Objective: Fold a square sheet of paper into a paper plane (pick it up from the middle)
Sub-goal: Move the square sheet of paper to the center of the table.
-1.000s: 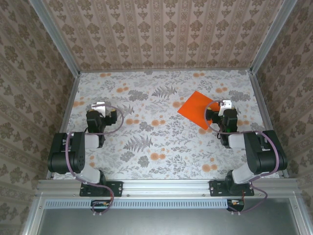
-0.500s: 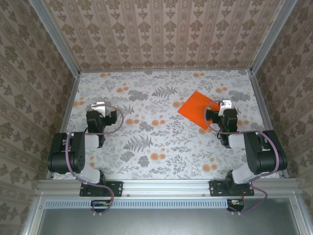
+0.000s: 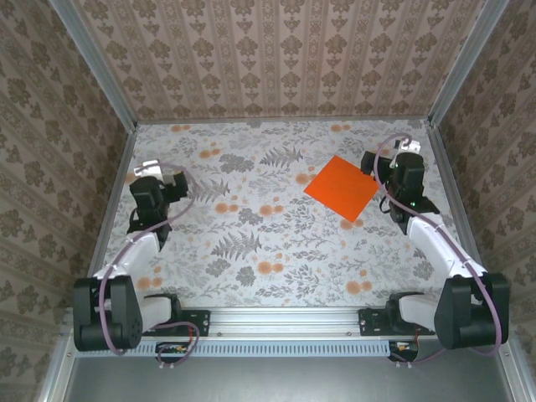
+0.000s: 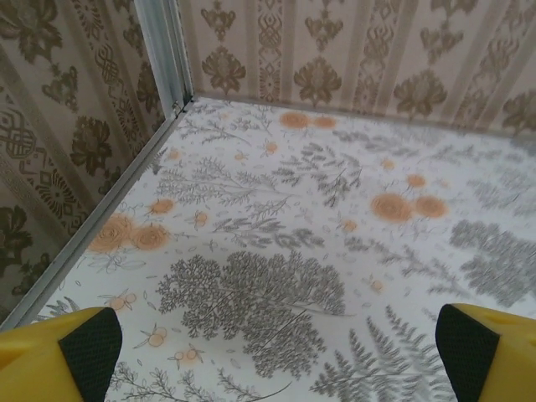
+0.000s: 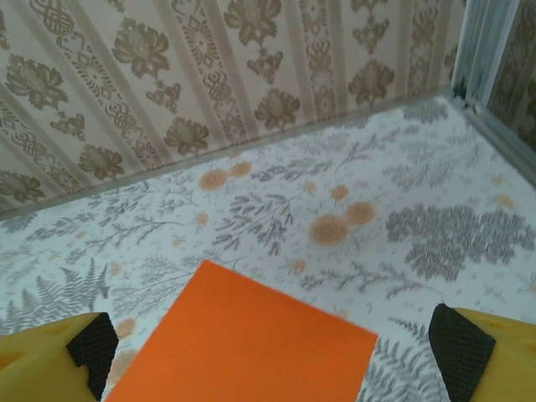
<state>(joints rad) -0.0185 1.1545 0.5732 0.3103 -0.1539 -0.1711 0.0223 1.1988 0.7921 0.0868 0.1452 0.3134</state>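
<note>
The paper (image 3: 341,188) lies flat on the counter (image 3: 251,243). Left claw (image 3: 161,172) and right claw (image 3: 390,154) are spread wide, empty.

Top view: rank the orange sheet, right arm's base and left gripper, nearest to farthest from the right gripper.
1. square sheet of paper, just left of the right gripper
2. right arm's base, near edge
3. left gripper, far left
</note>
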